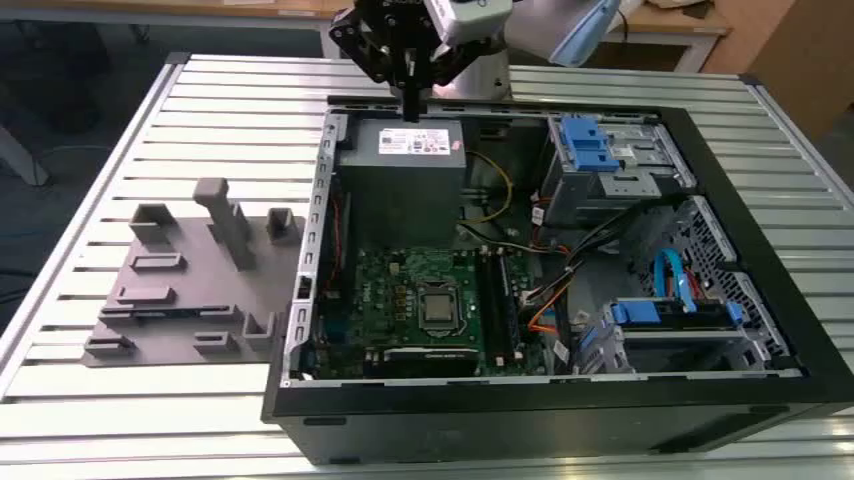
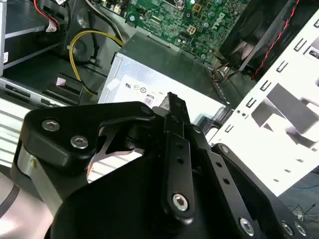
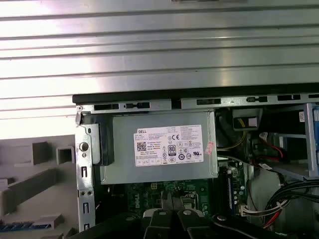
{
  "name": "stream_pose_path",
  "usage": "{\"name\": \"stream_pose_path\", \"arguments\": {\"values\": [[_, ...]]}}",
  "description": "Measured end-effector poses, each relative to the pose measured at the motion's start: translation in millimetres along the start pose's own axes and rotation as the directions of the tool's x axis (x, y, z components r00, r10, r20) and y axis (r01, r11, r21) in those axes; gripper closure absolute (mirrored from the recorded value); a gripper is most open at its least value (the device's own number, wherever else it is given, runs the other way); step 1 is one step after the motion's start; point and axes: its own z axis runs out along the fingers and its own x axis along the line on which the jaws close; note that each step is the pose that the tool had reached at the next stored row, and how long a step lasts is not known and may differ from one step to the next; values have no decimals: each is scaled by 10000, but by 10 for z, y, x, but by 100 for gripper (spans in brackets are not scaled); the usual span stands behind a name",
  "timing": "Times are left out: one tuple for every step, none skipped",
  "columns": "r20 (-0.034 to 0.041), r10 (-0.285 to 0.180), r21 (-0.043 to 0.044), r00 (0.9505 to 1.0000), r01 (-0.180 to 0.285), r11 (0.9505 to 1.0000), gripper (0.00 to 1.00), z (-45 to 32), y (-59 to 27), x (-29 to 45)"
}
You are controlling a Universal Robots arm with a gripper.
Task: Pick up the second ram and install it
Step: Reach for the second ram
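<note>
Gripper (image 1: 411,105) above power supply (image 1: 400,172), jaws closed

The table (image 1: 200,100) is ribbed, softly shining brushed metal, the tray (image 1: 174,300) at the exterior view's left matt grey plastic, the computer case (image 1: 534,420) matt black, its power supply (image 1: 400,180) dull grey metal with a paper label (image 1: 418,142), and the gripper (image 1: 411,105) matt black.
</note>
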Motion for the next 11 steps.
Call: {"name": "stream_pose_path", "arguments": {"values": [[0, 0, 0, 10000, 0, 10000, 93, 0, 0, 0], [0, 0, 0, 10000, 0, 10000, 93, 0, 0, 0], [0, 1, 1, 10000, -1, 10000, 93, 0, 0, 5], [-1, 1, 2, 10000, -1, 10000, 93, -1, -1, 16], [-1, 0, 1, 10000, 0, 10000, 93, -2, -3, 37], [0, -1, 0, 10000, 1, 10000, 93, -2, -5, 66], [1, -1, 1, 10000, 1, 10000, 93, -3, -8, 103], [3, 1, 0, 10000, -1, 10000, 93, -4, -11, 142], [4, 0, 0, 10000, 0, 10000, 93, -6, -14, 185], [5, -1, 0, 10000, 1, 10000, 93, -7, -17, 224], [7, -1, 0, 10000, 1, 10000, 93, -8, -20, 261]]}}
